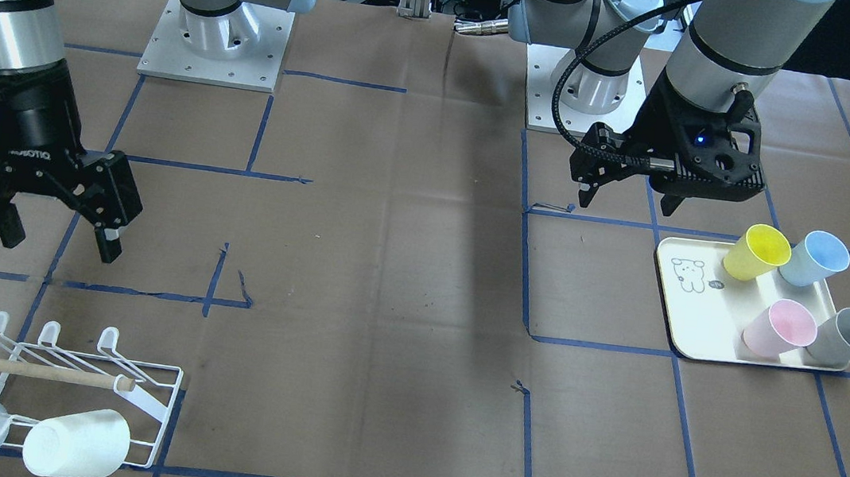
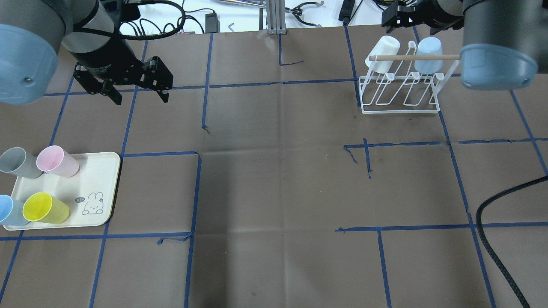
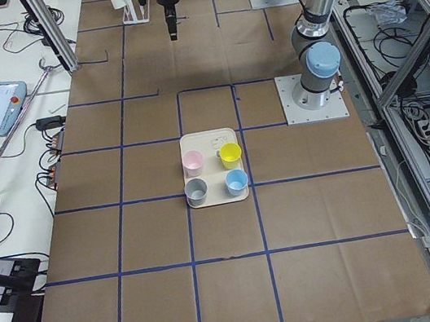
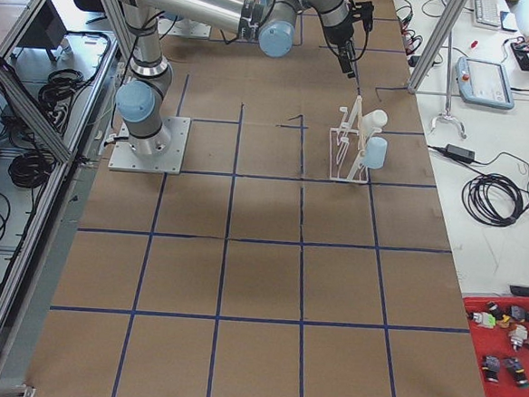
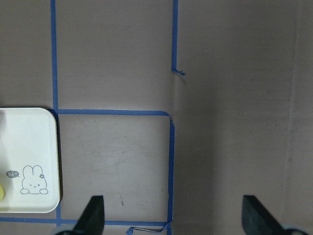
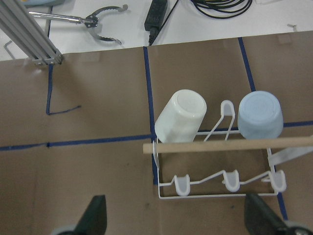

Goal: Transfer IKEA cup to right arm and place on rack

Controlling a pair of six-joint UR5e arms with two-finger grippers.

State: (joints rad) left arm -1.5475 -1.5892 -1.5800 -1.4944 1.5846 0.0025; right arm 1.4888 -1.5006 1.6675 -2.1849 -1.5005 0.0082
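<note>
**Light tapered cups wait on the tray, both tools empty**

Brown paper crossed with blue tape lines covers the counter (image 2: 278, 171). At the lower left of the overhead view a cream tray (image 2: 100, 179) with a rabbit drawing carries four cups standing mouth up: the yellow cup (image 2: 45, 208), pink cup (image 2: 58, 161), grey cup (image 2: 19, 163) and blue cup (image 2: 9, 210). Which one goes next I cannot tell.

They look like thin, stiff, smooth plastic, so probably light and a little slippery. Their walls taper, so a pinch across the wall near the rim seems safest, and it leaves the base free for the hand-over.

The left tool (image 2: 140, 98) hangs high beside the tray with its fingers spread, holding nothing. The right tool (image 1: 59, 235) is also spread and empty. It sits over the white wire rack (image 2: 400, 102) at the upper right, where a white cup (image 2: 383, 53) and a pale blue cup (image 2: 429, 55) rest inverted on the prongs.
</note>
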